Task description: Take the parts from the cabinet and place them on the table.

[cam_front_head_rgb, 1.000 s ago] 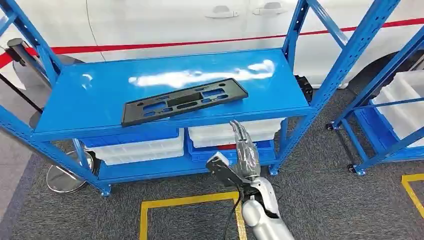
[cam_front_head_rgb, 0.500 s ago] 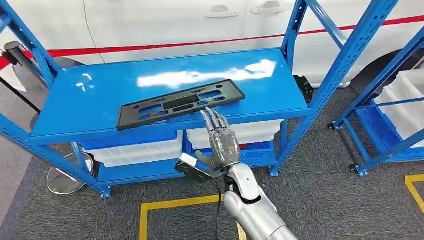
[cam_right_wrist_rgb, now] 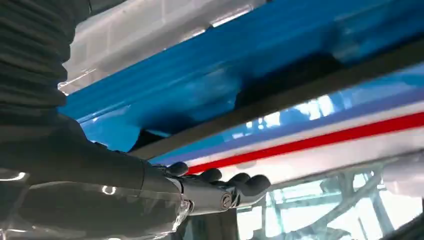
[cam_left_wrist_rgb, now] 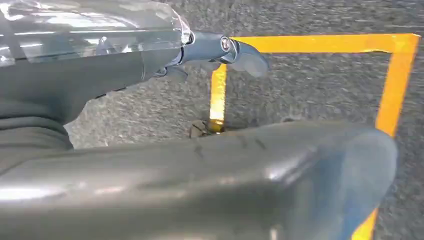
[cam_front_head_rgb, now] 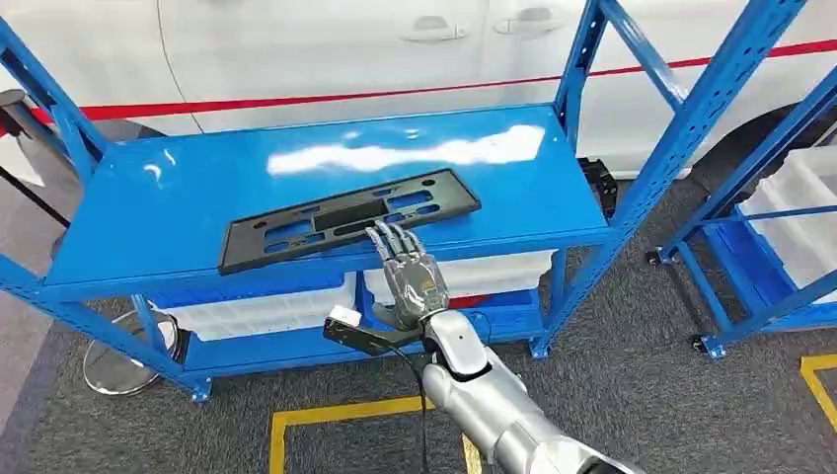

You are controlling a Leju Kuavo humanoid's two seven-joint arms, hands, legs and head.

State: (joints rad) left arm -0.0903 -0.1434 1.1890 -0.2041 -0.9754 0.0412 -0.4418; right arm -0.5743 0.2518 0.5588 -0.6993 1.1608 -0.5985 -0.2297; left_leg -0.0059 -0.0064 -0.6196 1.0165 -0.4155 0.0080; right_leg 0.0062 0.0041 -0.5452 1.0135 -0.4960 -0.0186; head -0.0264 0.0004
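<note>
head view: one black part, one right hand beside it.

our left hand, fingers apart and holding nothing; beyond its fingertips, yellow floor tape on grey carpet.

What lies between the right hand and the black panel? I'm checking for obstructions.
Nothing: in the head view the right hand's fingertips already reach the black panel's near edge.
</note>
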